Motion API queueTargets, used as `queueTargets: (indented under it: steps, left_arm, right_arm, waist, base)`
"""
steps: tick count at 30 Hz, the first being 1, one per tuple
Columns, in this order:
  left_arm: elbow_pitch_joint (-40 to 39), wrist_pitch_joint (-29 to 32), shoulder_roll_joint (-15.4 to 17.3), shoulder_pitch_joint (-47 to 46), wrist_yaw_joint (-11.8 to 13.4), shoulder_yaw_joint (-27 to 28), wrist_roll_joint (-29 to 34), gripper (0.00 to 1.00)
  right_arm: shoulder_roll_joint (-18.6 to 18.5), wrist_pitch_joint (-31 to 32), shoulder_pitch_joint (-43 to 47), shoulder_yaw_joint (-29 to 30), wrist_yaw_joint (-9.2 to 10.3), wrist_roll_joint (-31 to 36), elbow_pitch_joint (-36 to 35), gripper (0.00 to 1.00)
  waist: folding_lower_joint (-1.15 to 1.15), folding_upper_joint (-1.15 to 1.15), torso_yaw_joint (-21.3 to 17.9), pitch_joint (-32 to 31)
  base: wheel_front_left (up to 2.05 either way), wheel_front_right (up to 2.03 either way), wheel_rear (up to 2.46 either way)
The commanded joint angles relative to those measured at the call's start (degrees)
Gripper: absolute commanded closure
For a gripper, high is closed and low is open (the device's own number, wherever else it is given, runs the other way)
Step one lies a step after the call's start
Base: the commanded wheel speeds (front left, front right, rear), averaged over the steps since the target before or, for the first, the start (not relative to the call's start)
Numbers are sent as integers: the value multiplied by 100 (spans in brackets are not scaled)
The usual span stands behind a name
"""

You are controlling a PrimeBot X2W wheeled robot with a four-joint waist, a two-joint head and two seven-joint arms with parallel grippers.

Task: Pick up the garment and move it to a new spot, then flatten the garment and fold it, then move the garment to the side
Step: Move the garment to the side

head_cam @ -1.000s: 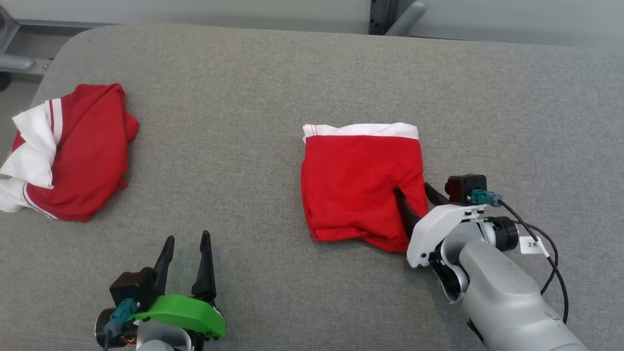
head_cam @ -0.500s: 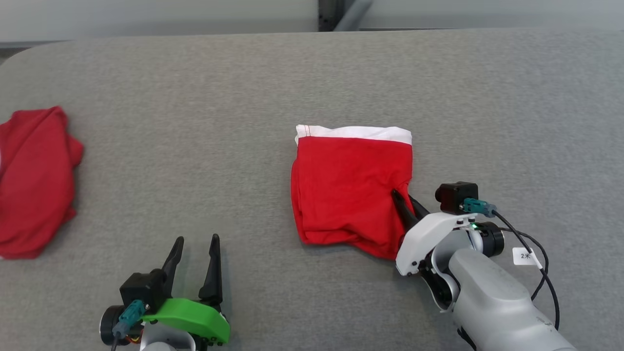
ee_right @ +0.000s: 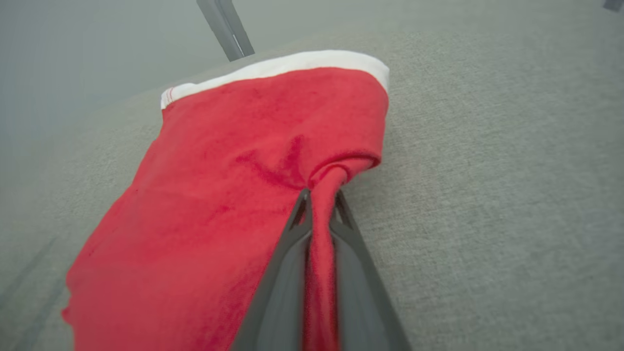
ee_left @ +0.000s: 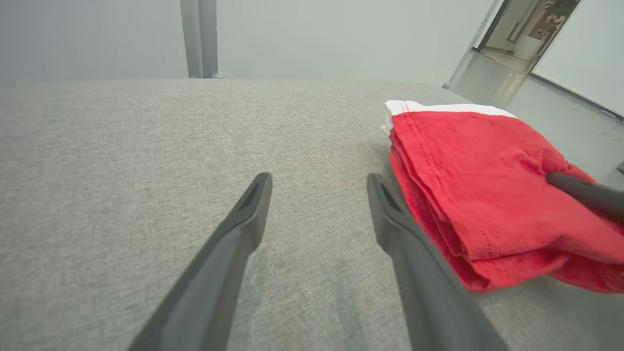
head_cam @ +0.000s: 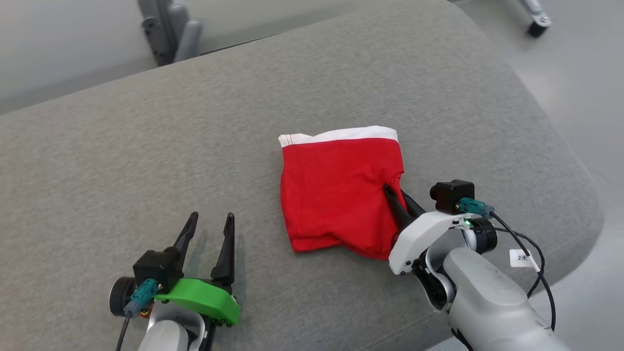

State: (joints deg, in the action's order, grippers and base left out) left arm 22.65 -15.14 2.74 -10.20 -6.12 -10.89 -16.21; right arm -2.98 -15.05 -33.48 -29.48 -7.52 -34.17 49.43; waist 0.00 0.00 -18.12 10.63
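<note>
The garment (head_cam: 336, 195) lies on the grey padded table (head_cam: 146, 146), a little to the right of the middle and not far from the table's rounded right end. It is red with a white band along its far edge. It is already folded into a compact rectangle, and the left wrist view shows several layers stacked at its side (ee_left: 468, 185).

The right claw (head_cam: 396, 191) is closed on the right edge of the garment. In its own wrist view, a narrow ridge of red cloth is squeezed between the two dark fingers (ee_right: 287, 243), and the cloth around the pinch is pulled into small creases. I think the grip is at the edge because there the fingers can slide under and over the layers. From one side the whole pile can then be dragged or lifted. I cannot tell if all layers are caught or just the upper ones; if it is just the upper ones, the fold may open during the move.

The left claw (head_cam: 211, 214) is wide open and holds nothing. It is low over the table, left of the garment and near it, but as far as I can judge not touching. It seems to wait there, out of the way.

Since the folding looks finished, the step in hand is probably moving the garment to the side.
</note>
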Motion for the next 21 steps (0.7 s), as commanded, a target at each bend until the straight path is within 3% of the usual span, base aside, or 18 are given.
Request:
queueTargets:
  steps: [1, 6, 11, 15, 21]
  left_arm:
    - [10, 0, 31, -139, -30, 18, 89, 0]
    - [-49, 0, 34, -254, -69, 50, 206, 0]
    - [-143, 0, 45, -535, -93, 123, 521, 0]
    - [-274, 0, 62, -843, -120, 160, 780, 0]
    - [-386, 0, 58, -1026, -135, 195, 886, 0]
  right_arm:
    - [-6, -16, 58, 31, 6, 6, -94, 100]
    - [-11, -17, -60, 251, 6, 161, -296, 100]
    - [-208, -17, -540, 566, 7, 552, -343, 100]
    - [-590, -17, -1299, 1021, 7, 915, 141, 100]
    - [-1131, -17, -1925, 1544, 7, 1296, 991, 100]
  waist:
    - [0, 0, -965, 121]
    - [0, 0, -814, 472]
    - [0, 0, -351, 1100]
    - [0, 0, 222, 1710]
    - [0, 0, 697, 2085]
  base:
    - [0, 0, 0]
    - [0, 0, 0]
    - [0, 0, 0]
    - [0, 0, 0]
    - [0, 0, 0]
